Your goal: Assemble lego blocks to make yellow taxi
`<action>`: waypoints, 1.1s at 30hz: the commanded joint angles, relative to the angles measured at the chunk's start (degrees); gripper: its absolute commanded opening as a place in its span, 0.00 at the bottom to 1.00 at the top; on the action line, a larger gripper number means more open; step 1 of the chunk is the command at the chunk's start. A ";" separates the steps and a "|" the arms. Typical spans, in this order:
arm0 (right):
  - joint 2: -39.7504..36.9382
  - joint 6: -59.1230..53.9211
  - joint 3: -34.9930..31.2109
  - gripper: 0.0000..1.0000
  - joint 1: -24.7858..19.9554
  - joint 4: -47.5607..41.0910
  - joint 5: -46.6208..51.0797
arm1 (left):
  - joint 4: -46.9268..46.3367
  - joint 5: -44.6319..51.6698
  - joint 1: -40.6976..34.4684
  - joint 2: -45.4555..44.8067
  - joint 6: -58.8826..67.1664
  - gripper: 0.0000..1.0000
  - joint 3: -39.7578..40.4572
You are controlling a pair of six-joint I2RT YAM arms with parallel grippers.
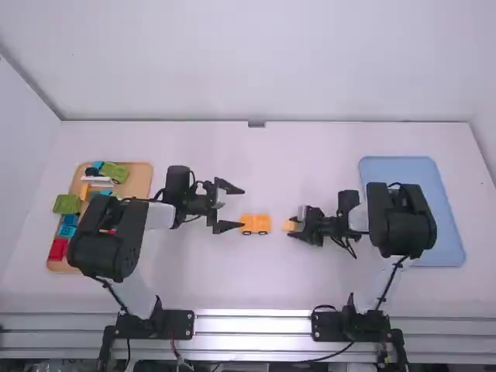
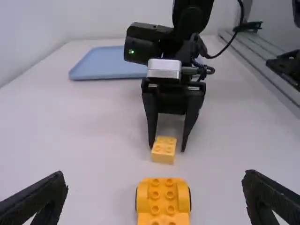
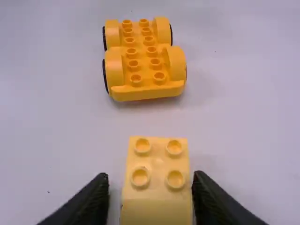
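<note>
Yellow wheeled base (image 3: 144,65), long axis left-to-right, end toward yellow brick (image 3: 158,161)

The left arm (image 1: 108,242) and right arm (image 1: 397,221) have chunky black joints and smooth white parts, with thin, bendy black wires (image 1: 115,296). The left gripper (image 1: 242,208) and right gripper (image 1: 292,225) are black. One shiny silver-white box (image 2: 164,69) has round corners.

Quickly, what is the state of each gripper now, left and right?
Left gripper: open, empty, near the yellow wheeled base.
Right gripper: jaws open around the small yellow block, with a gap on one side.
</note>
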 commanded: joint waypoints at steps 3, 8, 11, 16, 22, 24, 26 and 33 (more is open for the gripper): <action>0.68 -0.17 0.57 0.31 -0.68 -0.31 -0.70 | 0.48 2.14 -0.04 0.37 -0.39 0.99 -0.44; 0.66 0.00 0.59 0.17 -0.81 -0.31 -0.79 | 0.76 3.85 0.07 0.37 -0.44 0.99 -0.42; 0.46 2.38 0.96 0.16 -0.92 0.00 -0.96 | -0.87 1.05 -0.96 0.37 -0.39 0.99 -0.37; -1.44 7.10 3.54 0.16 -1.01 -3.43 -0.90 | -5.16 -14.34 -5.62 0.46 0.85 0.99 -0.39; -6.08 0.79 6.14 0.16 1.33 -13.38 -0.94 | -6.56 -20.72 -7.76 1.62 3.78 0.99 -0.11; -8.57 -1.42 7.10 0.16 2.32 -17.92 -0.83 | -5.77 -20.68 -7.76 4.13 3.74 0.99 0.61; -10.62 -3.65 7.76 0.16 3.21 -21.24 -0.72 | -4.83 -20.61 -7.76 6.82 4.02 0.99 1.46; -14.25 -4.59 7.69 0.17 5.77 -22.58 -0.76 | -4.92 -19.12 -7.34 12.50 6.16 0.99 3.85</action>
